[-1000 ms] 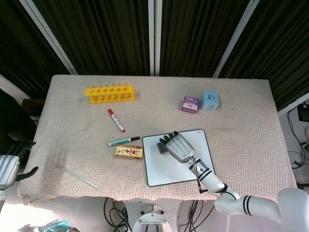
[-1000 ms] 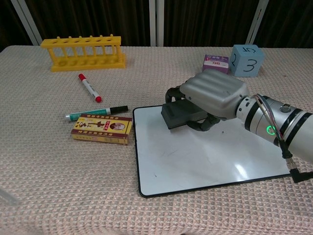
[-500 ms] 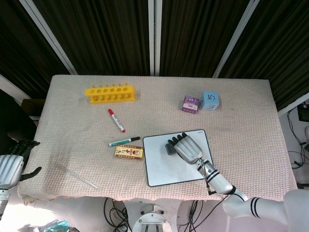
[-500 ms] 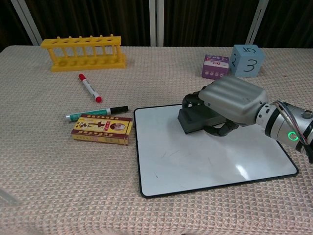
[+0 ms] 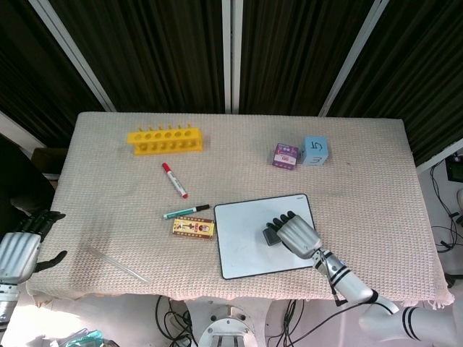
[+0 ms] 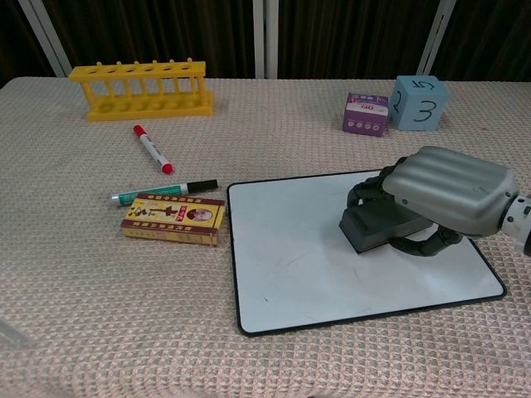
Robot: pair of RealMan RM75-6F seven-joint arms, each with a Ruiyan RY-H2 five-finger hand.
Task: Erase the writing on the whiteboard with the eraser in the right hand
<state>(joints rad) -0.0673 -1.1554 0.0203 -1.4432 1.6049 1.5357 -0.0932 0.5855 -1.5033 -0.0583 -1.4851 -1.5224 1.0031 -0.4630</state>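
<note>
A white whiteboard (image 5: 244, 235) (image 6: 299, 257) with a black rim lies at the front middle of the table. My right hand (image 5: 298, 235) (image 6: 448, 192) grips a dark grey eraser (image 5: 272, 235) (image 6: 375, 226) and presses it flat on the board's right half. Only faint marks show on the board's left part. My left hand (image 5: 20, 249) hangs off the table's left edge, holding nothing, fingers apart; the chest view does not show it.
A yellow and red box (image 5: 193, 228) (image 6: 173, 218) and a green marker (image 5: 185, 212) (image 6: 163, 191) lie left of the board. A red marker (image 5: 173, 179), a yellow rack (image 5: 164, 139), a purple box (image 5: 285, 155) and a blue cube (image 5: 315, 150) stand farther back.
My right hand has slid the eraser across the whiteboard from its upper left part toward the right and nearer the front. The left hand has barely moved.
</note>
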